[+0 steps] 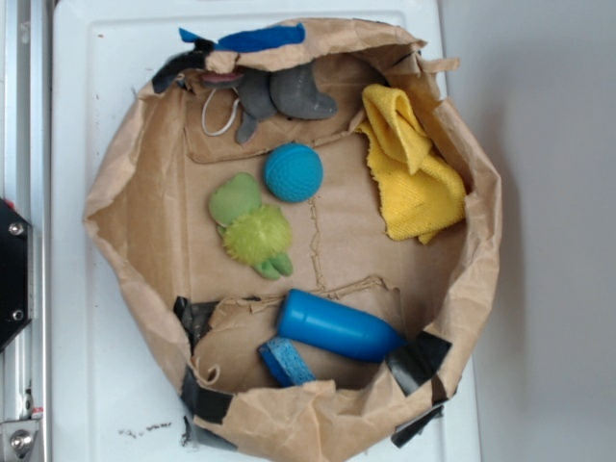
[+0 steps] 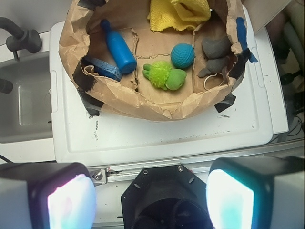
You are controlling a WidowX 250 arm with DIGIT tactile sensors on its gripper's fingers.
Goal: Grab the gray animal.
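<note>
The gray animal [image 1: 289, 94] is a dark gray plush with flat floppy flaps. It lies against the far wall of a crumpled brown paper basin [image 1: 130, 245], beside a white cord loop [image 1: 219, 114]. In the wrist view the gray animal [image 2: 215, 51] sits at the basin's right side, just inside the paper rim [image 2: 157, 107]. My gripper [image 2: 150, 195] hangs well back from the basin, above the robot's black base and off the white table. Its two pale pads [image 2: 71, 202] stand wide apart with nothing between them. The exterior view does not show the gripper.
Also in the basin are a teal knitted ball [image 1: 294, 172], a lime-green spiky plush [image 1: 252, 227], a blue bottle [image 1: 337, 325], a blue strip [image 1: 286, 361] and a yellow cloth [image 1: 412, 164]. In the wrist view a sink [image 2: 24, 105] lies left of the white table [image 2: 162, 133].
</note>
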